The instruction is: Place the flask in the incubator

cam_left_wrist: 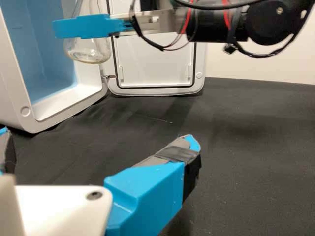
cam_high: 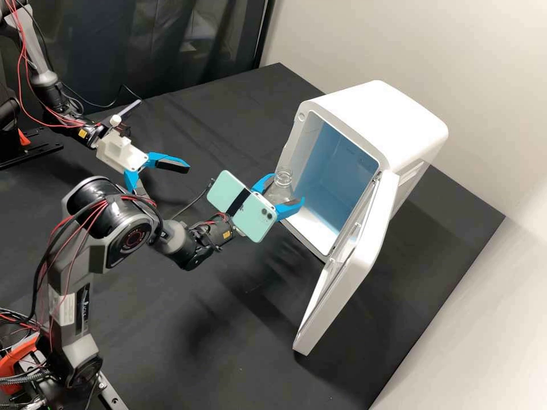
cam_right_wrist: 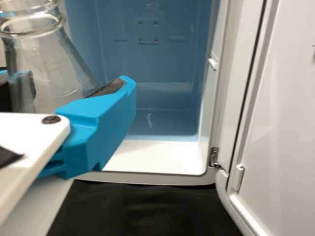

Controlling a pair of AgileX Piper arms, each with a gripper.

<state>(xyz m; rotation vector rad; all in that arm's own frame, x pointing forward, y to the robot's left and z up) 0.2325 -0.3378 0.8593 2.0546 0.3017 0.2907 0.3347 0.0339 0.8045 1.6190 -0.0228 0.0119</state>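
Before the open incubator (cam_high: 393,122), the right fingers (cam_high: 292,205) grip the flask (cam_high: 281,185).

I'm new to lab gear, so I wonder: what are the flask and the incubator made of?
The flask is probably glass: clear, glossy, see-through, with a glinting rim. The incubator looks like smooth white moulded plastic, evenly sheened, pale blue inside.

a black bench (cam_high: 239,330) fills the centre and lower left of the frame — matte, evenly lit. a plain white wall (cam_high: 484,51) takes the upper right; a dark curtain (cam_high: 171,40) hangs at upper left.
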